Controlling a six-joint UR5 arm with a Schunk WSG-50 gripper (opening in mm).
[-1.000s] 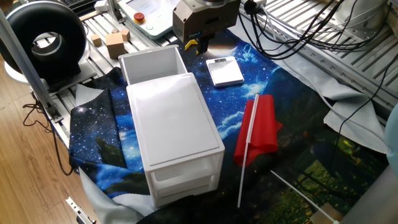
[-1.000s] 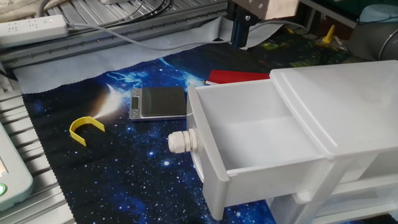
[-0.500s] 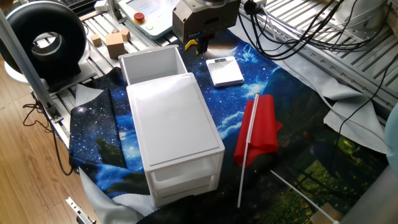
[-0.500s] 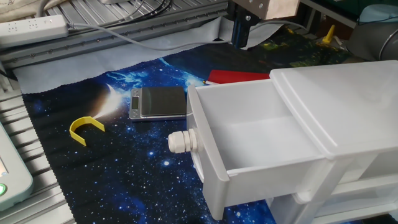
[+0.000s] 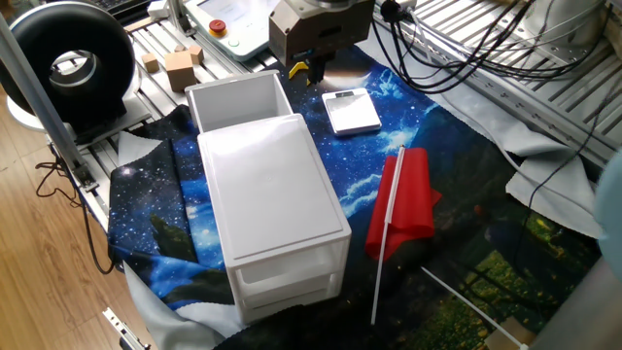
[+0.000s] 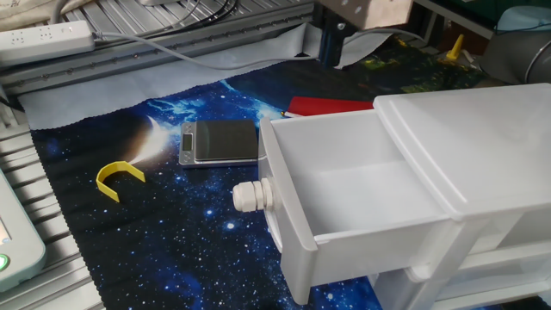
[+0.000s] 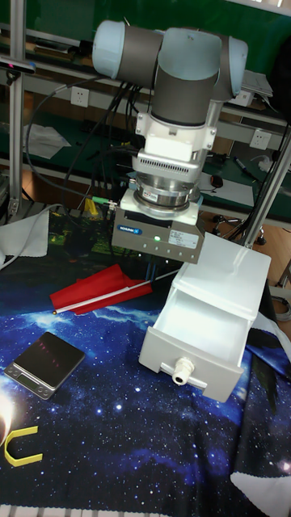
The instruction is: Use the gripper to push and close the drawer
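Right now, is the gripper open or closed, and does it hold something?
Gripper: holds nothing; it is nearly closed, its fingers are close together.

We see even, bright indoor light in both fixed views, falling from above. The white cabinet [image 5: 272, 209] is close to washed out, and its top loses surface detail in the glare. Below the gripper [image 5: 313, 37] the open drawer [image 6: 344, 194] shows soft shading on its inner walls, with no hard shadow edges. The tall fixed view is dimmer behind the gripper [image 7: 158, 234], where the background falls dark, while the drawer [image 7: 202, 327] to its side glows almost overexposed. A warm bright spot sits on the starry cloth [image 6: 155, 142], well apart from the gripper [image 6: 336, 39]. Focus is fairly sharp throughout; the nearest drawer corner looks slightly soft.
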